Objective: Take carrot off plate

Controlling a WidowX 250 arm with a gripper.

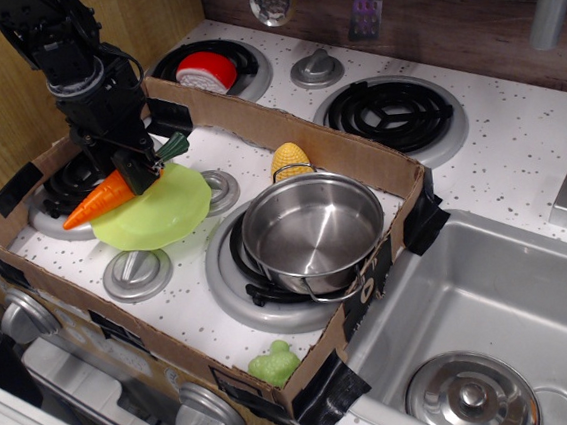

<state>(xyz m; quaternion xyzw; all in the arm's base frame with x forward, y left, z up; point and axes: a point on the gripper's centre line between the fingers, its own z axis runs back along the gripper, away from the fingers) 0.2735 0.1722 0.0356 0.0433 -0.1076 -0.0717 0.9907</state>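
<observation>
Gripper (139,168) closed on the carrot (101,198) near its green stem end. Carrot tilted, tip low over the left burner (63,222), thick end above the plate (153,213) rim. Carry it left, clear of the rim, mind the cardboard wall (20,188), then lower flat before you release.

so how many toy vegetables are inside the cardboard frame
3: the carrot, held by the gripper over the left edge of the plate, a corn cob behind the pot, and a green toy vegetable in the front corner. The pot could hide more.
</observation>
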